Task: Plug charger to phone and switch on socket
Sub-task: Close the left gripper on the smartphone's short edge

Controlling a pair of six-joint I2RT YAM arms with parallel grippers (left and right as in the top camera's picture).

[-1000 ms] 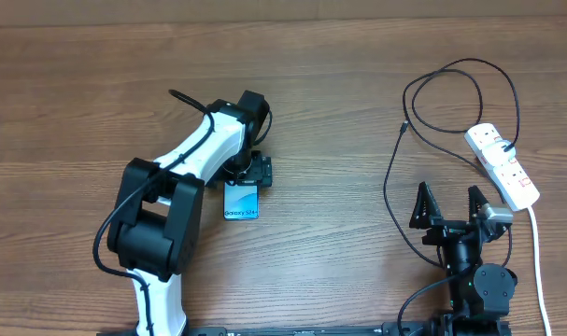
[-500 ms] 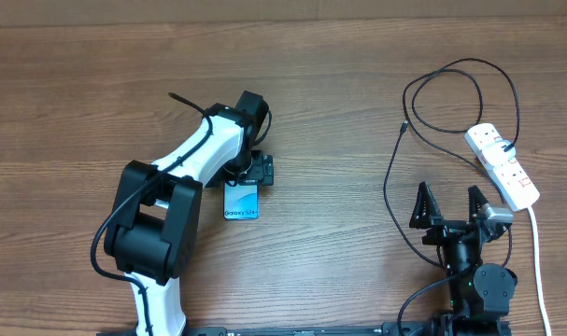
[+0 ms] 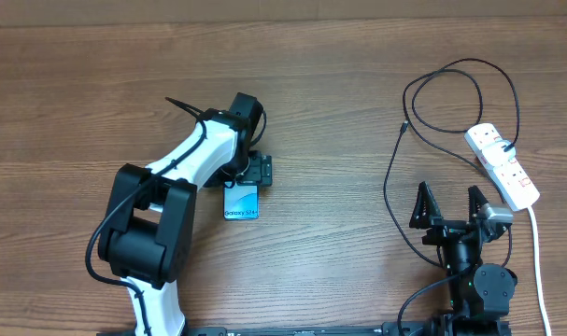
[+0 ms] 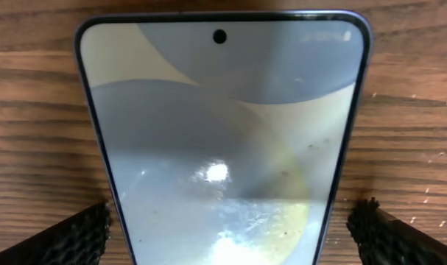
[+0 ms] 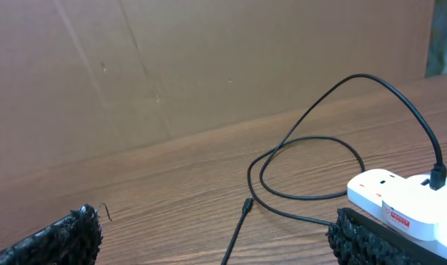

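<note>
Step in hand: the left pincer (image 3: 250, 175) is settling over the phone (image 3: 241, 202), which I am reading as securing the phone before any plugging.
Left pincer: it is standing wide open astride the phone's upper half; in the wrist view both pads are sitting clear of the phone's edges, so it is gripping nothing.
Right pincer (image 3: 446, 193): it is resting open and empty at the near right edge of the counter (image 3: 358, 75).
Phone: it is lying flat, screen up, left of centre, well apart from the cable.
Cable (image 3: 386, 187): it is looping across the right side, its far end appearing to run into a white plug on the power strip (image 3: 503, 166); its loose tip (image 3: 403, 127) is lying free on the wood.
Power strip: it is lying at the far right, its white cord (image 3: 537, 252) trailing toward the near edge; whether its switches are on I cannot tell.
Next move, as I am judging it: the left jaws closing on the phone's sides, and the right arm reaching for the loose tip.
Count: one phone, one cable, one power strip, two pincers.
</note>
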